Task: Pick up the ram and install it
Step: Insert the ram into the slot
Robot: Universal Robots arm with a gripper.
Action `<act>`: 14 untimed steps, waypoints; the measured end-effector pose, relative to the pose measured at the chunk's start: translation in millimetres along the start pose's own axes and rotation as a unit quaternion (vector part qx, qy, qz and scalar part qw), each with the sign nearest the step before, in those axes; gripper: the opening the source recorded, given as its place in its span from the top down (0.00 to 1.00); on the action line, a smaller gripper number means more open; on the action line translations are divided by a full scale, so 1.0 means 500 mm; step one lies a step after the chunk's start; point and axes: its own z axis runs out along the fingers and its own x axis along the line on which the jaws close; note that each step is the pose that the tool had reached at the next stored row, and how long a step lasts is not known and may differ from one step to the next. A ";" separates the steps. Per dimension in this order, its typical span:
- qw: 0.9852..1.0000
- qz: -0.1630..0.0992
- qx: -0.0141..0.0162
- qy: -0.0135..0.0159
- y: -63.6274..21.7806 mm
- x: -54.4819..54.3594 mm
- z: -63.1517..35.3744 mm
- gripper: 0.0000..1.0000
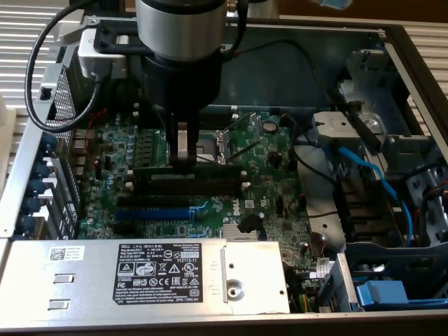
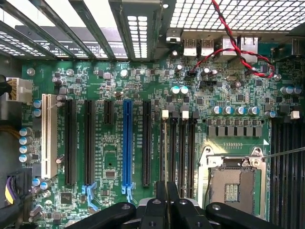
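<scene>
My gripper [image 1: 183, 164] clenched on ram stick [image 1: 218, 170], edge-on at black mem slots [image 1: 210, 187] on mobo [image 1: 276, 192]; fingers [image 1: 181, 143] hide its middle.

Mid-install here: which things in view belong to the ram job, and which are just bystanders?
Job: ram, gripped by the fingers; black memory slots beside it.
Just there: blue expansion slot; CPU socket; power supply; blue cable.
</scene>
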 end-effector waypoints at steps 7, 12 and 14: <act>1.000 0.000 -0.008 0.000 -0.005 0.000 0.004 0.87; 1.000 0.000 -0.014 0.000 -0.010 0.000 0.004 0.87; 1.000 0.000 -0.015 0.000 -0.012 0.000 0.004 0.87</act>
